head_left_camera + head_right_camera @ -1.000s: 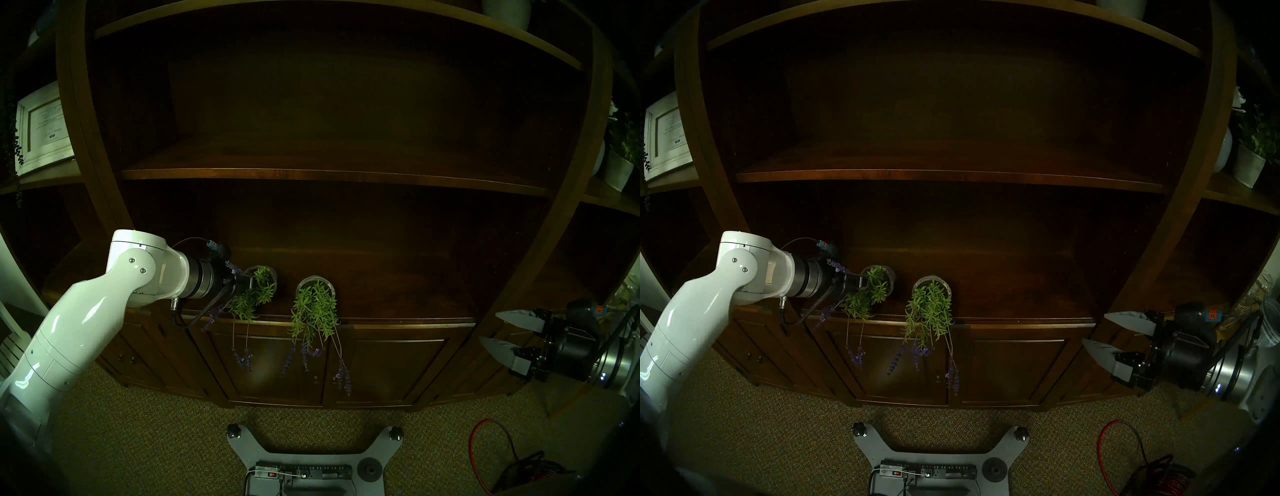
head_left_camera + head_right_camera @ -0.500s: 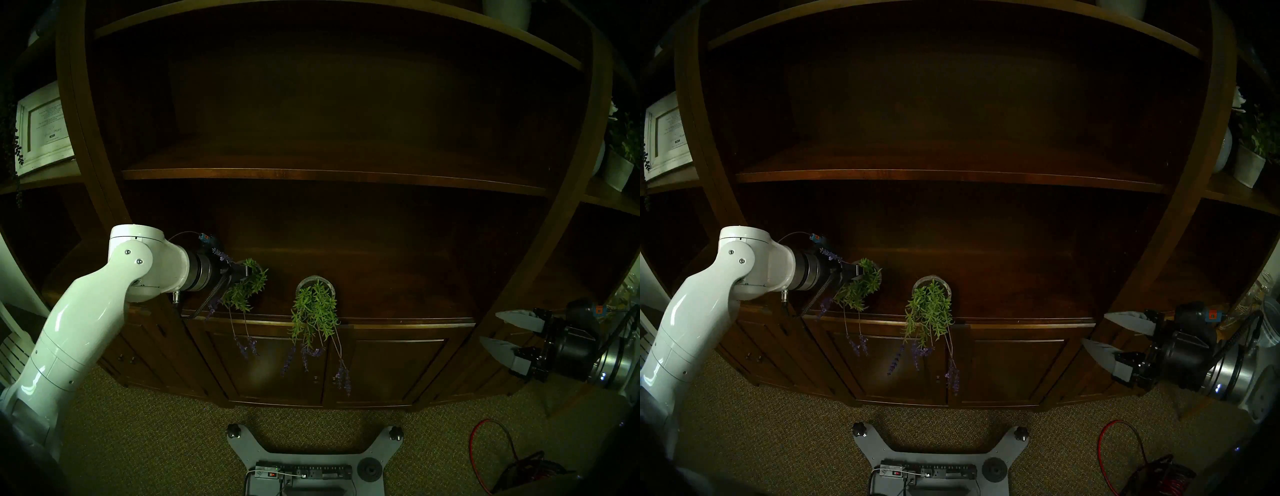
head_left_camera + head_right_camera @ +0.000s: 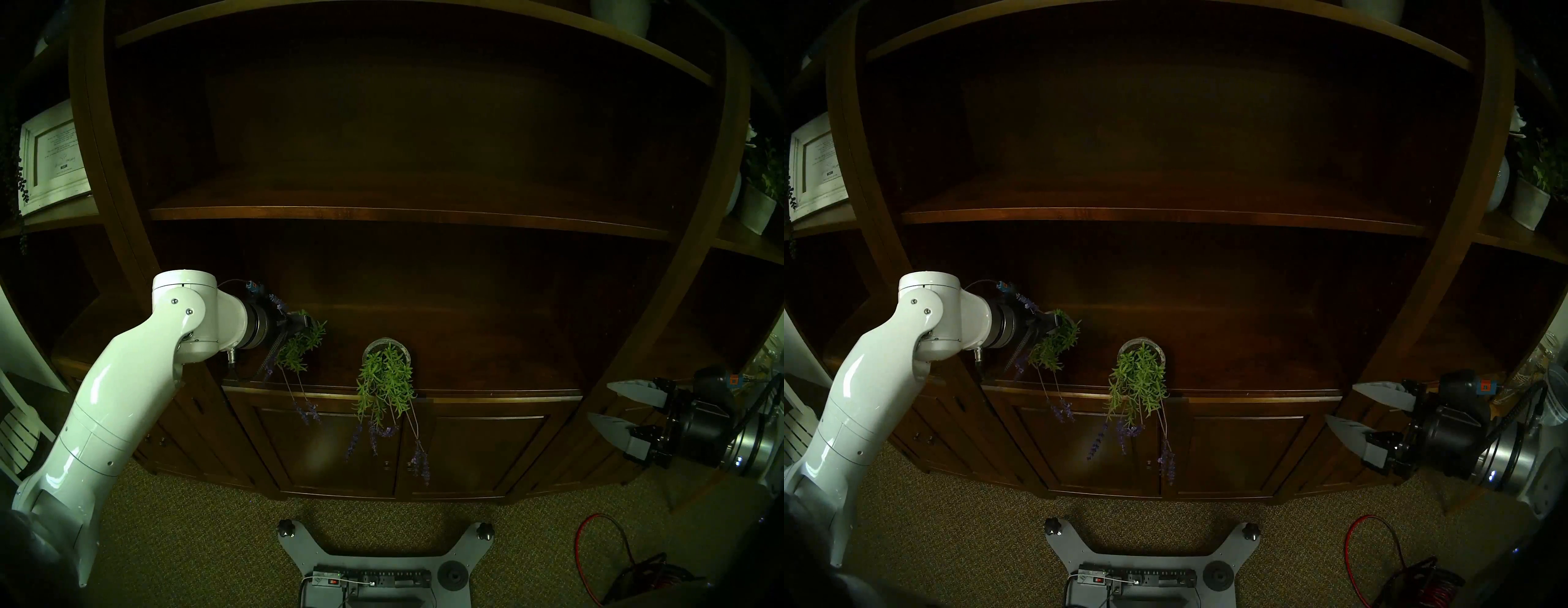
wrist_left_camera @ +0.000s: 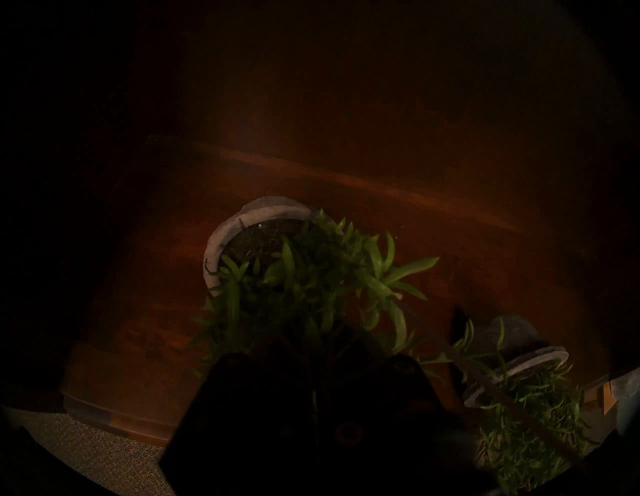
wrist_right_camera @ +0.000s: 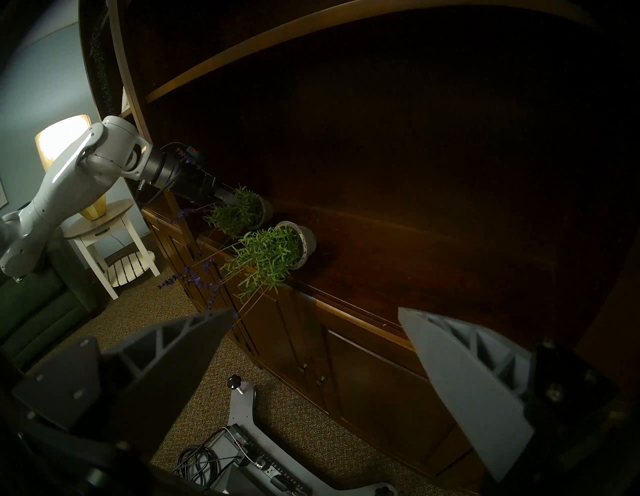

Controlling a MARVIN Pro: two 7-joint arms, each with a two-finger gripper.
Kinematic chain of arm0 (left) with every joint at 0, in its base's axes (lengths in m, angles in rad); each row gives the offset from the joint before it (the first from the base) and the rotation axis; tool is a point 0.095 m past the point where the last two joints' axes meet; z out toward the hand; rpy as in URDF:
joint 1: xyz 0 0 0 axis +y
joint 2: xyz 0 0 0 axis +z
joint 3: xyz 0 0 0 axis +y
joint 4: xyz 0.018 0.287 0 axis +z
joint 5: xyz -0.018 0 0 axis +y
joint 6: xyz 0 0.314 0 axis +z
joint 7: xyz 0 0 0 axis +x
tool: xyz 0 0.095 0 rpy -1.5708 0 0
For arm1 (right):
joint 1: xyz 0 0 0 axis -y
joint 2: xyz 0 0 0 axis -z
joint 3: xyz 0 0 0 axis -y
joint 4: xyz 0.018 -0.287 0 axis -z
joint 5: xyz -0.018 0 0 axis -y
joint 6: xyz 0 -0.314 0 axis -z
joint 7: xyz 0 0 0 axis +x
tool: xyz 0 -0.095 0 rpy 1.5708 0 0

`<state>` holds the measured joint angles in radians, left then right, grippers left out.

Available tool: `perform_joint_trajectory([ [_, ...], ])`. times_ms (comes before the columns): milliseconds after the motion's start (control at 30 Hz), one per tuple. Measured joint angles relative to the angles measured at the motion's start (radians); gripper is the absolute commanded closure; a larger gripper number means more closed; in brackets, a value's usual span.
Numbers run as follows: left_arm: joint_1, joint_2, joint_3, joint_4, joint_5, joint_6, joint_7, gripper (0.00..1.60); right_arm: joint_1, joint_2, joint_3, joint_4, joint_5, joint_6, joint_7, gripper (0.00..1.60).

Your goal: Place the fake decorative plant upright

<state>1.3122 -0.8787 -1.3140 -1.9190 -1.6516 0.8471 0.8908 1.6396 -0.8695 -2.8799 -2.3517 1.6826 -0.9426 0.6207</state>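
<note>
Two fake plants with grey pots, green leaves and purple flower stems are on the dark wood cabinet ledge (image 3: 488, 388). My left gripper (image 3: 303, 325) (image 3: 1055, 322) (image 4: 318, 346) is shut on the leafy stems of the left plant (image 3: 303, 344) (image 3: 1057, 342) (image 5: 239, 211). Its pot (image 4: 221, 242) is tilted, with the mouth turned toward the wrist camera and flower stems dangling over the ledge. The other plant (image 3: 384, 378) (image 3: 1136, 382) (image 5: 266, 256) lies on its side, its foliage hanging over the edge. My right gripper (image 3: 623, 407) (image 3: 1365, 409) (image 5: 315, 311) hangs open and empty far to the right.
An upper shelf board (image 3: 403, 214) runs above the ledge. Cabinet doors (image 3: 466, 454) are below. My base with a power strip (image 3: 373, 579) and a red cable (image 3: 594, 552) lie on the carpet. A framed picture (image 3: 53, 157) stands left, a white potted plant (image 3: 757, 199) right.
My left arm has swung to the right and deeper into the shelf, pulling the held plant's foliage and dangling flower stems along. The right arm and the other plant have not moved.
</note>
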Motion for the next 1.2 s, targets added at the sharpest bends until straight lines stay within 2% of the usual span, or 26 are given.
perform_joint_trajectory([
  [633,-0.107,-0.172,0.018,0.107,0.023,-0.029,0.108,1.6,0.0,0.0,0.0,0.0,0.0,0.0,0.0,0.0],
  [967,-0.161,-0.248,0.053,0.158,0.041,-0.02,0.116,1.6,0.0,0.0,0.0,0.0,0.0,0.0,0.0,0.0],
  [1033,-0.174,-0.26,0.063,0.173,0.044,-0.012,0.112,1.28,0.0,0.0,0.0,0.0,0.0,0.0,0.0,0.0],
  [1067,-0.18,-0.265,0.068,0.179,0.046,-0.008,0.109,0.95,0.0,0.0,0.0,0.0,0.0,0.0,0.0,0.0],
  [1100,-0.186,-0.269,0.073,0.186,0.047,-0.004,0.105,0.85,0.0,0.0,0.0,0.0,0.0,0.0,0.0,0.0],
  [1133,-0.193,-0.273,0.079,0.195,0.048,0.0,0.101,0.54,0.0,0.0,0.0,0.0,0.0,0.0,0.0,0.0],
  [1200,-0.202,-0.28,0.087,0.205,0.05,0.006,0.094,0.36,0.0,0.0,0.0,0.0,0.0,0.0,0.0,0.0],
])
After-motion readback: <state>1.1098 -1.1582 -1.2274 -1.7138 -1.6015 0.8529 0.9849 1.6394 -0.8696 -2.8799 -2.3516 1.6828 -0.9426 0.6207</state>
